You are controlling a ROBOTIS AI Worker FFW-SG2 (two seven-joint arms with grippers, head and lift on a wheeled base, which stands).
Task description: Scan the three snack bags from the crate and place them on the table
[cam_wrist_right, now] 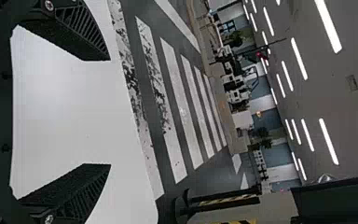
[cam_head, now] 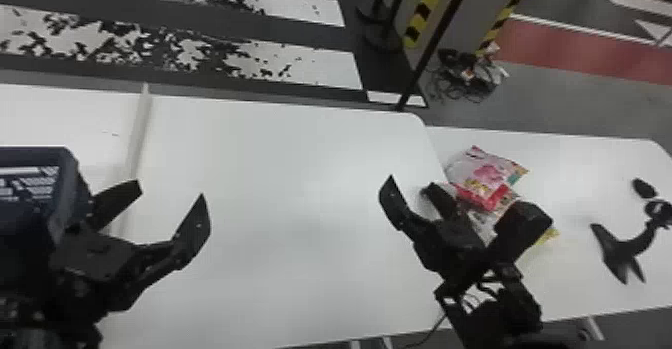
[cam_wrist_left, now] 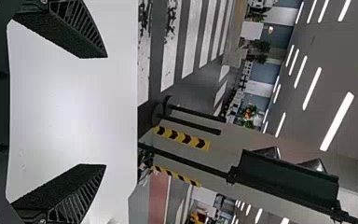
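Head view shows the left gripper (cam_head: 169,197) and right gripper (cam_head: 410,183) wide and empty, maybe because the snack bags (cam_head: 487,175) lie in a heap on the side table (cam_head: 585,168)

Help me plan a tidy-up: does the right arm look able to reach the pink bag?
Probably yes: the right claw is open and empty, and the pink bag beside it looks mostly uncovered, but the claw may need turning.
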